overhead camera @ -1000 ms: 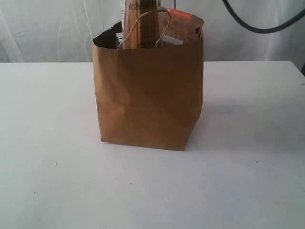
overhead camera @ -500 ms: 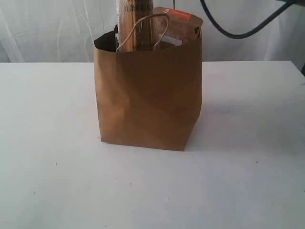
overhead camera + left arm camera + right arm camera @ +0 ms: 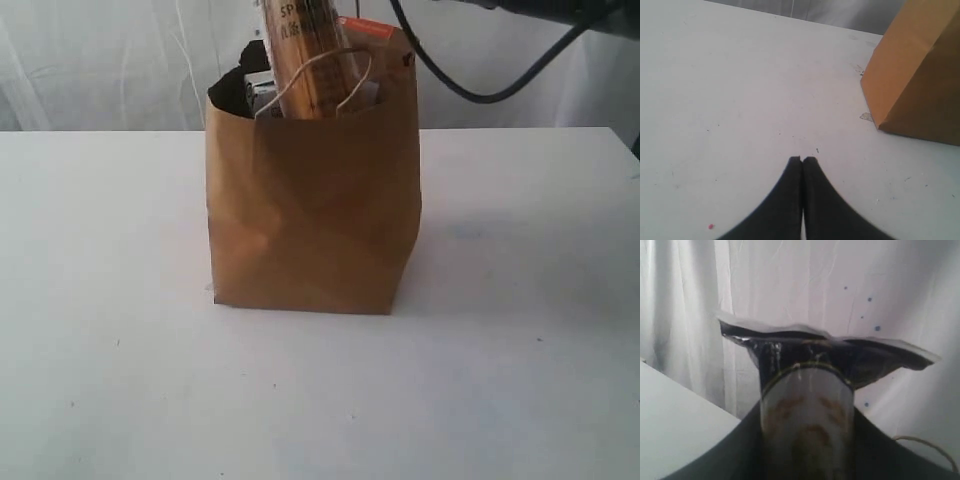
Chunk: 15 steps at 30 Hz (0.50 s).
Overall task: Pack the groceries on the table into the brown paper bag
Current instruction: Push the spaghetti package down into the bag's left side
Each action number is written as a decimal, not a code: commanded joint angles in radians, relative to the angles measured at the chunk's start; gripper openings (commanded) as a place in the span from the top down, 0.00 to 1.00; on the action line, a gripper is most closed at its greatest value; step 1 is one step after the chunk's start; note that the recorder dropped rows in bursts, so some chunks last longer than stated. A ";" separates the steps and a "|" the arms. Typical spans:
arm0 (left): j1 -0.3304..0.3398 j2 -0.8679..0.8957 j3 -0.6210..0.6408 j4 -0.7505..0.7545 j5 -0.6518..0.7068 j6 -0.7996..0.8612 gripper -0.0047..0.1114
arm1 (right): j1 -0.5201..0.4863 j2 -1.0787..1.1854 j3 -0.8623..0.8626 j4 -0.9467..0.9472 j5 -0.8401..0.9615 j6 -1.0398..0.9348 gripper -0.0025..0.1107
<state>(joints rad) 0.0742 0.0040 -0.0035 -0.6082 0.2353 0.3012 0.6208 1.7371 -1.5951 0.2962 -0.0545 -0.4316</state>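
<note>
- White table (image 3: 100, 380) carries the brown paper bag (image 3: 312, 220), mouth open.
- Spaghetti packet (image 3: 305, 60) leans half inside it, clamped by the right gripper (image 3: 809, 440); best lowered straight before release.
- Left gripper (image 3: 802, 160), pinched closed and empty, hovers near the bag.

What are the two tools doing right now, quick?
Left tool: closed, empty.
Right tool: closed on the spaghetti packet.
</note>
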 commanded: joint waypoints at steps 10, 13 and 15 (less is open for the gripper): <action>-0.005 -0.004 0.004 -0.015 0.000 -0.006 0.96 | -0.006 -0.040 0.003 -0.002 -0.246 0.151 0.98; -0.005 -0.004 0.004 -0.015 0.000 -0.006 0.96 | -0.006 -0.040 0.003 -0.002 -0.272 0.252 0.98; -0.005 -0.004 0.004 -0.015 0.000 -0.006 0.96 | -0.006 -0.040 0.003 -0.002 -0.284 0.312 0.98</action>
<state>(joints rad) 0.0742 0.0040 -0.0035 -0.6082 0.2353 0.3012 0.6190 1.7237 -1.5829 0.2983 -0.2342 -0.2071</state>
